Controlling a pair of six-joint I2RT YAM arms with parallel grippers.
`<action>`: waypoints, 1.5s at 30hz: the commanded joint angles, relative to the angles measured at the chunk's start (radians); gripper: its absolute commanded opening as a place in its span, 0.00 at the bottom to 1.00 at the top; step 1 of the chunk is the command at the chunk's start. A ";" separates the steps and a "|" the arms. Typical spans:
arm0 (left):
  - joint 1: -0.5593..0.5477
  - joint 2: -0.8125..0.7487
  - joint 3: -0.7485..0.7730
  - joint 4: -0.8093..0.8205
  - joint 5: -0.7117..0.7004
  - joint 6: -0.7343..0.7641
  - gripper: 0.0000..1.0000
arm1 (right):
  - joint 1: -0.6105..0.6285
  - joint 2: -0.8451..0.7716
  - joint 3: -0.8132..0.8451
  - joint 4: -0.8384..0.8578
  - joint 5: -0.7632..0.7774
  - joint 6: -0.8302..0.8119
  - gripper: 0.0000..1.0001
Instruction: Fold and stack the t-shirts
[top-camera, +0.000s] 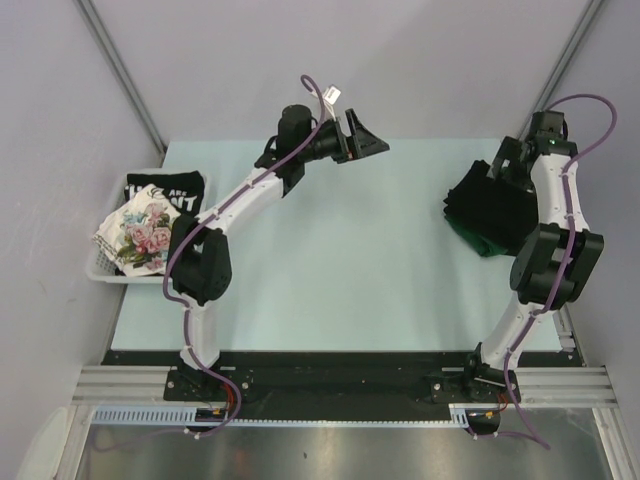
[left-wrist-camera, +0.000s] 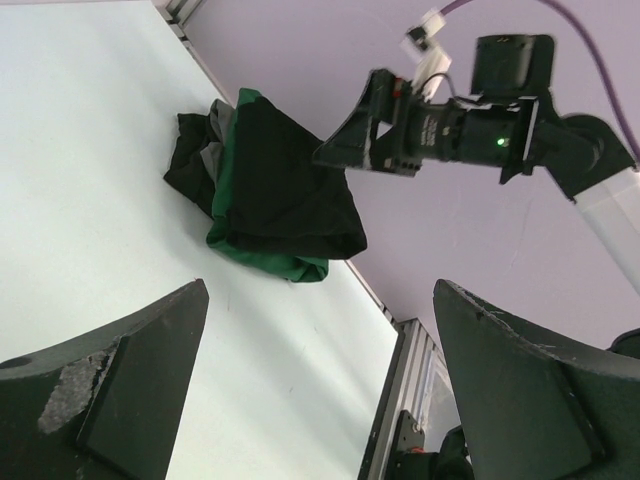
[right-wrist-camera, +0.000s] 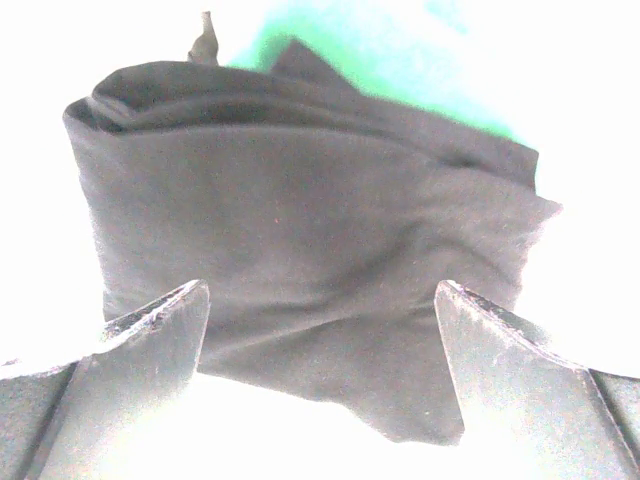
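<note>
**Top view.** The plain black t-shirt (top-camera: 490, 200) lay folded on the dark green t-shirt (top-camera: 482, 245) at the right of the frame, on the counter (top-camera: 330, 260). This placement probably kept finished shirts apart from those not yet folded. The lettered black t-shirt (top-camera: 165, 188) and the floral t-shirt (top-camera: 140, 235) sat crumpled in the basket (top-camera: 98, 268) at the left edge, apparently awaiting their turn. The left end effector (top-camera: 368, 138) was at upper centre, its jaws wide and empty, well apart from both groups of shirts. The right end effector (top-camera: 508, 165) hung over the upper edge of the two folded shirts.

**Left wrist view.** The left end effector's own fingers stood spread at the lower corners with nothing between them. The two folded shirts lay at upper centre-left, green showing along the lower edge beneath the black. The right end effector appeared above them at upper right, jaws apart and gripping no cloth.

**Right wrist view.** The picture was overexposed. The fingers were spread wide at the lower corners and held nothing. The plain black t-shirt filled the centre just beyond the fingertips, with a patch of green at the top. Whether the fingers touched the cloth could not be told. The pose suggested readiness to adjust or press the fold.
</note>
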 joint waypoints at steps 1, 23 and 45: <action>0.008 -0.069 0.048 -0.019 0.020 0.033 0.99 | -0.016 -0.034 0.050 -0.017 -0.020 -0.016 1.00; 0.008 -0.095 0.081 -0.149 0.004 0.080 0.99 | -0.071 0.084 -0.155 0.139 -0.111 -0.010 1.00; 0.008 -0.156 0.011 -0.161 -0.008 0.108 1.00 | 0.041 0.058 0.243 -0.005 -0.152 -0.035 1.00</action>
